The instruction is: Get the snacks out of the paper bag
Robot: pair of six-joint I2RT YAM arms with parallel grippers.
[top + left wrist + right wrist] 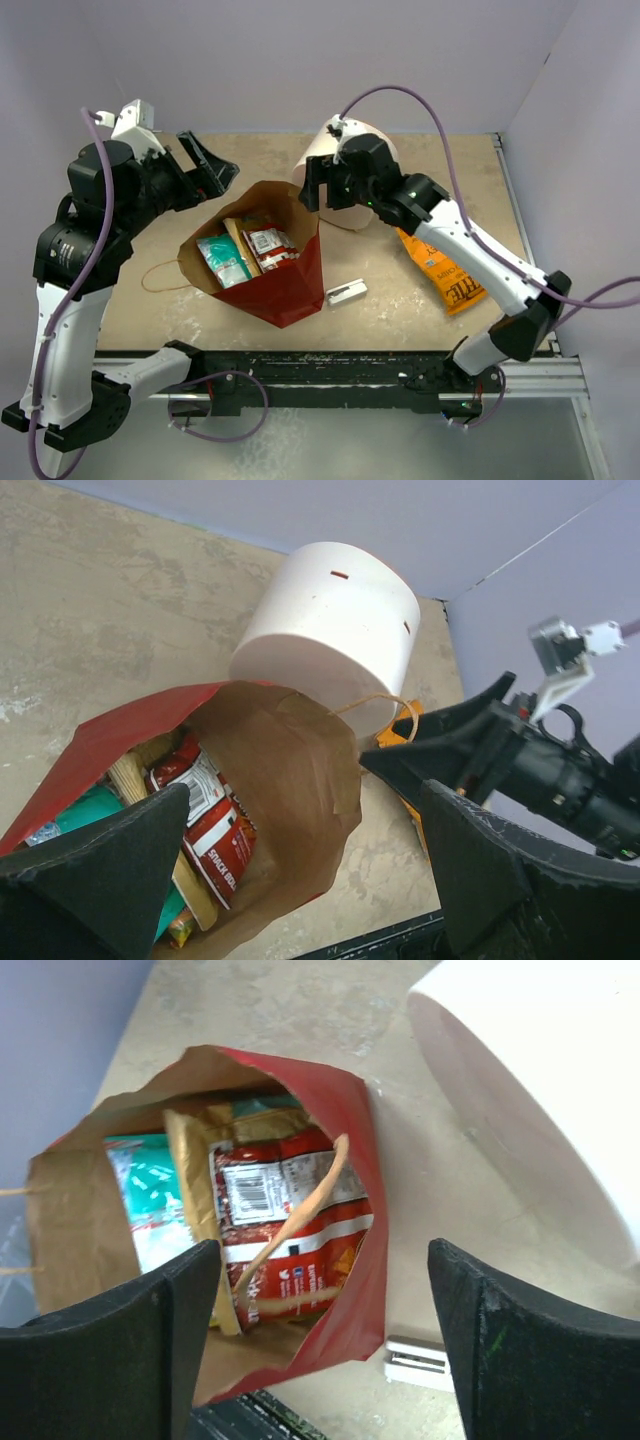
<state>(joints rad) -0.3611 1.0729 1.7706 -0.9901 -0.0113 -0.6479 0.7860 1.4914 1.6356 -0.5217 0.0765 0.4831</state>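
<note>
The paper bag (290,290) lies in the middle of the table, red outside, its brown mouth facing up and left. Inside it lie snacks: a teal packet (225,262) and a red packet (270,245). An orange packet (445,275) lies on the table under the right arm. My left gripper (205,165) hovers open above the bag's back left rim, with nothing between its fingers. My right gripper (318,185) hangs open over the bag's back right rim. In the right wrist view the bag's red wall (365,1160) and a twine handle (300,1220) lie below the right gripper (323,1250).
A big white cylinder (320,150) lies on its side behind the bag, to the right, close to the right gripper. A small grey bracket (347,293) lies on the table to the right of the bag. Purple walls close the back and right sides.
</note>
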